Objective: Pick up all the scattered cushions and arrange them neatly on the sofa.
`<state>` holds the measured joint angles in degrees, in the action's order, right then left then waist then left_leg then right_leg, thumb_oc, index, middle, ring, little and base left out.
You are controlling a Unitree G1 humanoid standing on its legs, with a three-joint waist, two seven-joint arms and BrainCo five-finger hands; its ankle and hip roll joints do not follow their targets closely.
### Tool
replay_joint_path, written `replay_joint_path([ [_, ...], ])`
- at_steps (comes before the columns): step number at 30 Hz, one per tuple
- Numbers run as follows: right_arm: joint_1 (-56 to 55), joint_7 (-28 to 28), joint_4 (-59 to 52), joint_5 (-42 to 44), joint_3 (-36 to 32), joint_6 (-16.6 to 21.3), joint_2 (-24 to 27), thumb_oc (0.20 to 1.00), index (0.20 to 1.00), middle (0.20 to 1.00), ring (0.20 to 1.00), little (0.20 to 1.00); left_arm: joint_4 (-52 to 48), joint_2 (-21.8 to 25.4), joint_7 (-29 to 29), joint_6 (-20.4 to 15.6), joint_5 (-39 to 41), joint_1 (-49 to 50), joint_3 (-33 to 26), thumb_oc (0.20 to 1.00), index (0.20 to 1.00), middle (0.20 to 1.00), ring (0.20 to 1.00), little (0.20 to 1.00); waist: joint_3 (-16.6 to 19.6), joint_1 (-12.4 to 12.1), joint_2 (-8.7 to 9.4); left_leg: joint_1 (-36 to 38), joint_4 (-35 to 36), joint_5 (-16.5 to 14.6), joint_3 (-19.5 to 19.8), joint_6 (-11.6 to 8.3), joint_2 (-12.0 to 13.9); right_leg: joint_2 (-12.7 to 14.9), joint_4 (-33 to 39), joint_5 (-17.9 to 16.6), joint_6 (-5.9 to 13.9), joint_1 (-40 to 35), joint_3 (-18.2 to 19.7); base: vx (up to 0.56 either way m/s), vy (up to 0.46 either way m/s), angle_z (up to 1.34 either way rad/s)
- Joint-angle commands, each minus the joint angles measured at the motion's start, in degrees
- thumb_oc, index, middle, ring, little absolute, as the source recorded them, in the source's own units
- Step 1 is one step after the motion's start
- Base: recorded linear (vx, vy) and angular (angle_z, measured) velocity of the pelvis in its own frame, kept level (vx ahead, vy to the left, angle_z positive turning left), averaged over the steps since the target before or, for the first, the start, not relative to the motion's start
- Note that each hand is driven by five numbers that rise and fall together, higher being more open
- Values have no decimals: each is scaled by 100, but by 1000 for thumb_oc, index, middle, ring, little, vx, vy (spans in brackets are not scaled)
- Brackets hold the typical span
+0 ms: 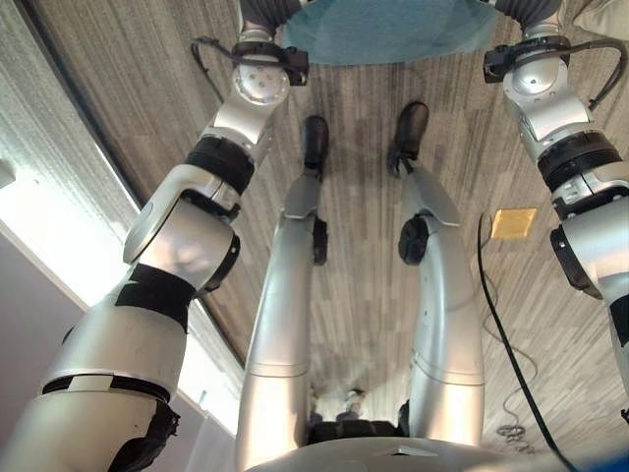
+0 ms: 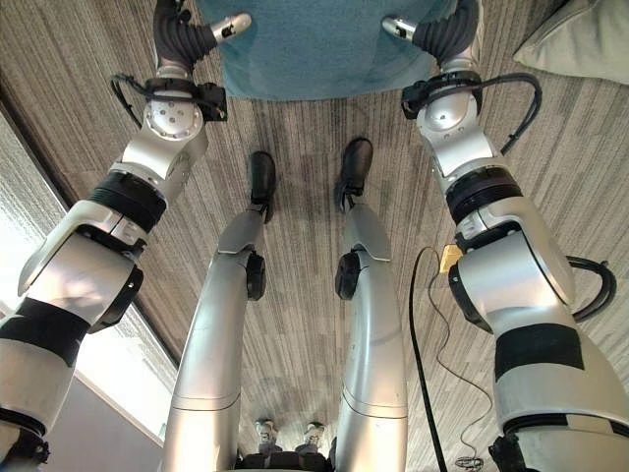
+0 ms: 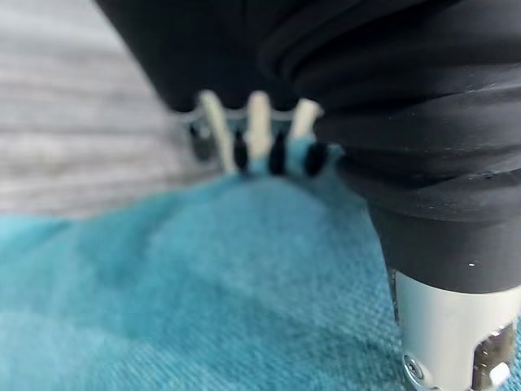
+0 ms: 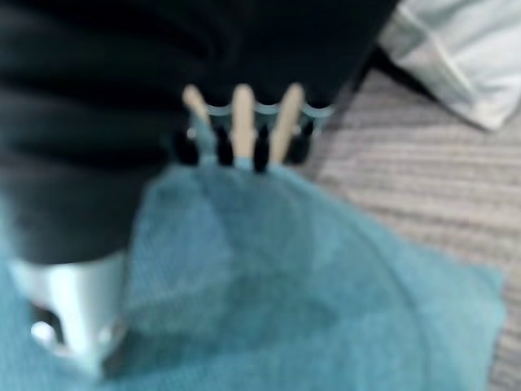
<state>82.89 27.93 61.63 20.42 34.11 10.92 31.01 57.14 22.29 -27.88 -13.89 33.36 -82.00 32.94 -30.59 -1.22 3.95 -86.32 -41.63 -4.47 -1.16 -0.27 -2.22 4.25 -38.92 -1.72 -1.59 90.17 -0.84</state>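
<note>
A teal cushion lies on the carpet in front of me, between both open hands. My left hand is open at its left edge, and in the left wrist view the fingers rest against the teal fabric with the thumb lying on the near side. My right hand is at the right edge the same way, its fingers starting to close on the cushion. A second, pale cushion lies on the floor at the far right, also visible past the right hand.
Grey striped carpet covers the floor. A small yellow plate is set into it on the right. A bright wall base or window edge runs along the left side.
</note>
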Motion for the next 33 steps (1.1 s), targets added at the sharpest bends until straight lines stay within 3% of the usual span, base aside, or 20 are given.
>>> replay_joint_path([
  [1,120,-118,-412,22,389,394,-443,843,843,843,843,843,-365,-264,59,-452,193,50,-263,1000,1000,1000,1000,1000,442,83,-367,-208,164,229,353,-86,-36,81,-738,784,598,-141,95,0,0,0],
  [2,149,-129,-524,40,392,425,-515,429,429,429,429,429,-452,-284,88,-486,233,54,-253,1000,1000,1000,1000,1000,463,77,-371,-213,176,239,355,-90,-31,70,-744,787,593,-130,87,21,-22,4],
  [3,110,-134,-904,94,313,520,-677,200,200,200,200,200,-712,-304,127,-583,373,113,-315,200,200,200,200,200,527,76,-365,-210,221,261,366,-97,-36,52,-749,800,591,-105,59,0,0,0],
  [14,-492,-283,-2149,-238,-21,579,-691,200,200,200,200,200,-1822,4,232,-842,497,857,-725,200,200,200,200,200,637,107,-364,203,643,377,386,-131,12,-15,-579,810,580,-443,-27,0,0,0],
  [17,-1211,-259,-2927,-475,-526,624,-503,200,200,200,200,200,-2636,-45,180,-921,337,1616,-1044,200,200,200,200,200,665,148,-366,658,917,417,416,-173,52,-52,-434,852,552,-881,-105,-16,-27,1],
  [18,-1797,-262,-3372,-624,-927,708,-427,200,200,200,200,200,-3251,-181,151,-966,118,2154,-1272,200,200,200,200,200,678,162,-389,1080,1145,435,427,-194,80,-53,-296,887,531,-1267,-158,-30,-31,0],
  [25,-3136,-358,-4350,-841,-1632,887,-553,200,200,200,200,200,-4084,-315,196,-920,-348,3273,-1563,200,200,200,200,200,637,172,-425,2289,1766,583,511,-323,159,-31,226,920,483,-2467,-270,-32,-25,2],
  [26,-3583,-445,-4723,-881,-1815,973,-595,200,200,200,200,200,-4332,-288,281,-901,-510,3577,-1591,200,200,200,200,200,677,161,-420,2598,1970,806,520,-344,189,-21,493,752,438,-2810,-342,-25,-35,1],
  [27,-3621,-450,-4744,-885,-1823,960,-598,200,200,200,200,200,-4346,-293,274,-892,-516,3606,-1582,200,200,200,200,200,686,170,-415,2731,1982,640,547,-364,176,-25,490,909,475,-2937,-309,-65,-26,1],
  [28,-4032,-509,-4934,-942,-1922,970,-665,200,200,200,200,200,-4491,-305,380,-862,-625,3926,-1568,200,200,200,200,200,719,162,-407,3075,2157,834,527,-376,213,-12,704,738,430,-3269,-400,3,-18,6],
  [31,-4691,-695,-5209,-930,-1954,983,-798,200,200,200,200,200,-4708,-389,594,-827,-640,4456,-1538,200,200,200,200,200,834,161,-389,3804,2494,911,576,-408,244,-48,1087,709,419,-4025,-473,27,-15,9],
  [33,-5296,-913,-5391,-938,-1863,961,-908,200,200,200,200,200,-4829,-487,816,-824,-585,4952,-1460,200,200,200,200,200,983,162,-344,4622,2885,999,611,-464,301,-63,1560,669,435,-4936,-560,125,-40,-2],
])
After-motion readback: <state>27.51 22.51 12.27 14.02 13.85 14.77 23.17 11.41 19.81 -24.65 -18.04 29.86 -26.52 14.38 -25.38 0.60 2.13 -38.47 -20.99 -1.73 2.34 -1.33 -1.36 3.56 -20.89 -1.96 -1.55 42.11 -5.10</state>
